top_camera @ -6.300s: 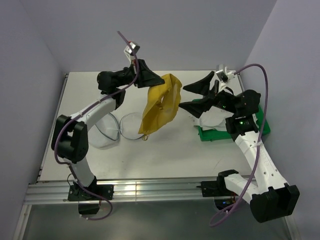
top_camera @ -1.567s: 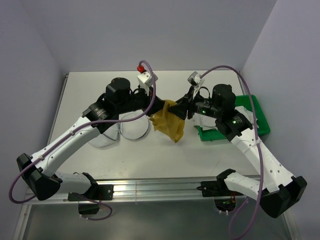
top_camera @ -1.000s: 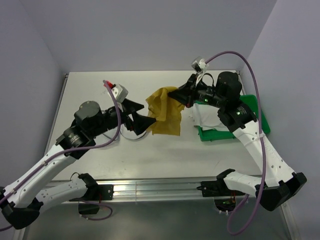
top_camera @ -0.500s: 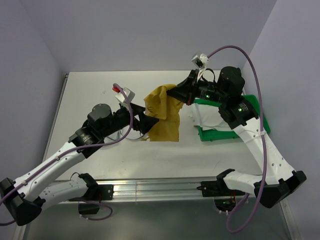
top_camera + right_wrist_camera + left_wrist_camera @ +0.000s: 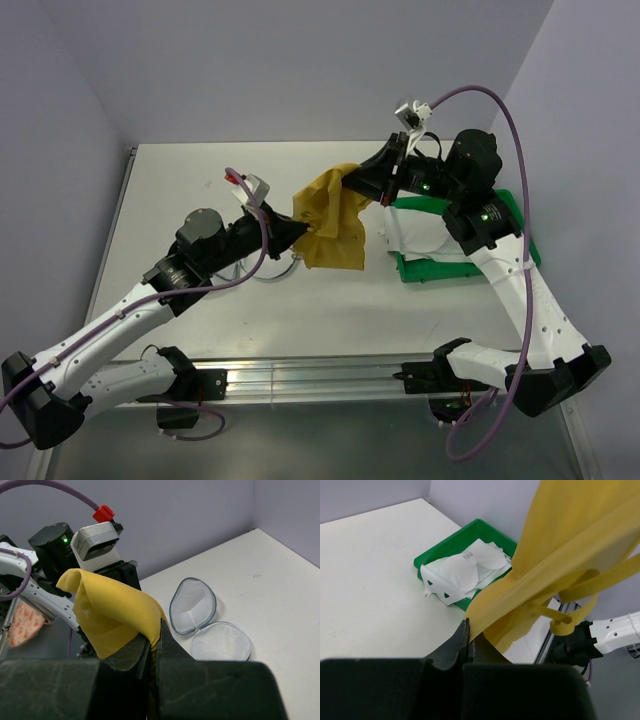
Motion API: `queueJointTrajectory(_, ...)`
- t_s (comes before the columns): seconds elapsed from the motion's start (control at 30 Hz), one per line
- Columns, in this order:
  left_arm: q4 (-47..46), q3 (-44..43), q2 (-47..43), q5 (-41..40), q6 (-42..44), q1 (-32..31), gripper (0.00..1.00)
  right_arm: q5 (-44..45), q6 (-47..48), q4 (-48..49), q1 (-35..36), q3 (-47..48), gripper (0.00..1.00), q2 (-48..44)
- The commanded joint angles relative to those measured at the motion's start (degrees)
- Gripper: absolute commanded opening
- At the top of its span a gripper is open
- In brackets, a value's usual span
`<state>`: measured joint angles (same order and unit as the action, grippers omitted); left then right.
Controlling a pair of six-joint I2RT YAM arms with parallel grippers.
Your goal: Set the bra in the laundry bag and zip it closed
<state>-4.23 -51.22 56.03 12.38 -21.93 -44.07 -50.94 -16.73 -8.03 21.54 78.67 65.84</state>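
The bra point(image 5: 335, 225) is yellow fabric hanging in the air over the middle of the table, stretched between both grippers. My left gripper point(image 5: 298, 229) is shut on its lower left edge, and the left wrist view shows the jaws point(image 5: 469, 636) pinching the cloth point(image 5: 560, 555), with strap loops point(image 5: 565, 625) dangling. My right gripper point(image 5: 362, 181) is shut on the upper right corner; its wrist view shows the fold point(image 5: 110, 612) clamped at the jaws point(image 5: 155, 640). The laundry bag point(image 5: 192, 605) lies open on the table as two round mesh halves, largely hidden by my left arm in the top view.
A green tray point(image 5: 522, 252) with white garments point(image 5: 420, 235) sits at the right side of the table, below my right arm; the left wrist view shows the tray point(image 5: 470, 534) too. Grey walls close in the table at the back and sides.
My left gripper, open half a second ago beside the bra, has shut on its lower left edge. My right gripper has moved slightly up and right with the bra.
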Motion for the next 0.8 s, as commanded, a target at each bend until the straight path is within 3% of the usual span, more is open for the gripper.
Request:
queueJointTrajectory(0.0, -5.16, 0.16, 0.83, 1.59, -2.05, -0.05, 0.0, -1.97, -1.37, 4.25, -0.71, -0.45, 0.0, -0.8)
queueJointTrajectory(0.27, -5.0, -3.35, 4.52, 0.27, -9.69, 0.57, 0.0, 7.68, 4.24, 3.9, -0.62, -5.01, 0.0, -6.51)
queueJointTrajectory(0.4, 0.51, -8.09, 8.29, 0.36, -14.09, 3.81, 0.0, 10.59, 8.2, 7.67, -0.27, -12.12, 0.0, -13.61)
queueJointTrajectory(0.6, 2.56, -11.44, 12.08, 5.19, -21.48, 9.96, 0.0, 12.26, 12.51, 8.47, 1.48, -15.3, 0.15, -17.68)
queueJointTrajectory(0.77, 1.16, -12.5, 12.79, 8.18, -24.21, 12.87, 0.0, 19.2, 13.57, 6.54, 7.18, -18.29, 0.43, -17.42)
